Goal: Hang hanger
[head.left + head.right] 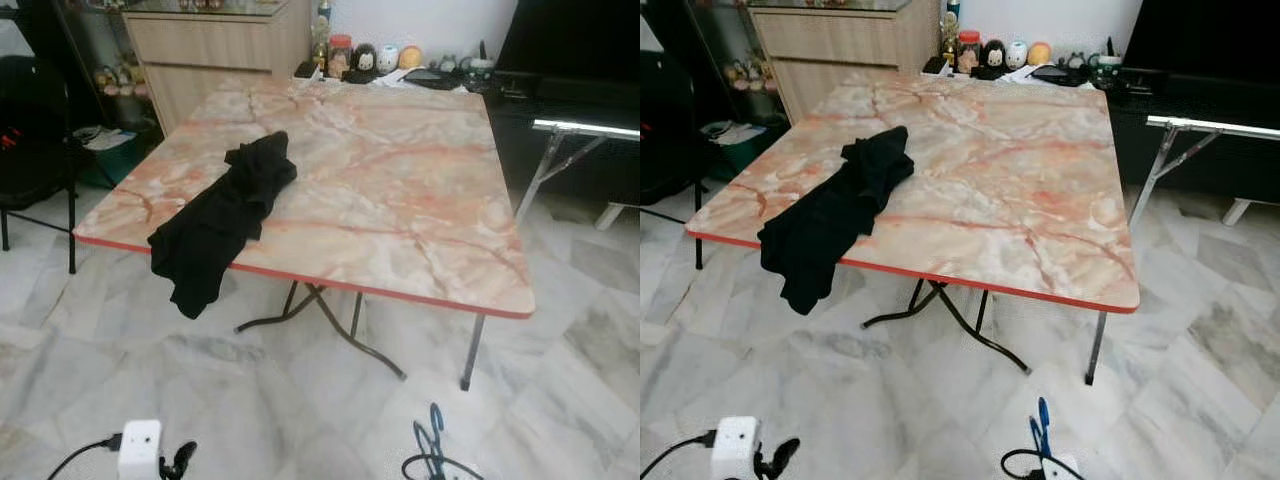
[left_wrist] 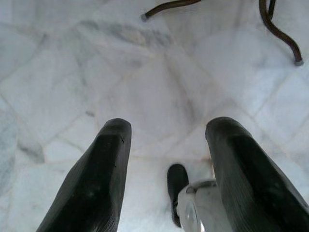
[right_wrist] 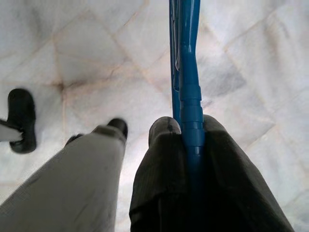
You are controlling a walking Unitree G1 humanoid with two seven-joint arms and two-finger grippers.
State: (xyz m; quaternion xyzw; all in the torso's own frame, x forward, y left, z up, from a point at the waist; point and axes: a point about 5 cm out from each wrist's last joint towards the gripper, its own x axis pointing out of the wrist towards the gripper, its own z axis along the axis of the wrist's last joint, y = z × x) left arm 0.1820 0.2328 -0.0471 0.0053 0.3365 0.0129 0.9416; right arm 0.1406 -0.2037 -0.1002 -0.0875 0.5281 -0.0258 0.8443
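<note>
My right gripper (image 3: 186,126) is shut on a blue plastic hanger (image 3: 185,58), which sticks out ahead of the fingers over the marble floor. In the left eye view the hanger (image 1: 432,436) shows low down, in front of the table. A black garment (image 1: 225,225) lies crumpled on the pink marble-patterned folding table (image 1: 400,190), draped over its near left edge. My left gripper (image 2: 166,128) hangs open above the floor with nothing between its fingers.
The table's dark folding legs (image 1: 340,330) stand on the white marble floor. A black chair (image 1: 30,140) is at the left, a wooden cabinet (image 1: 215,45) behind. Jars and figurines (image 1: 365,60) line the table's far edge. A dark bench (image 1: 580,130) stands at the right.
</note>
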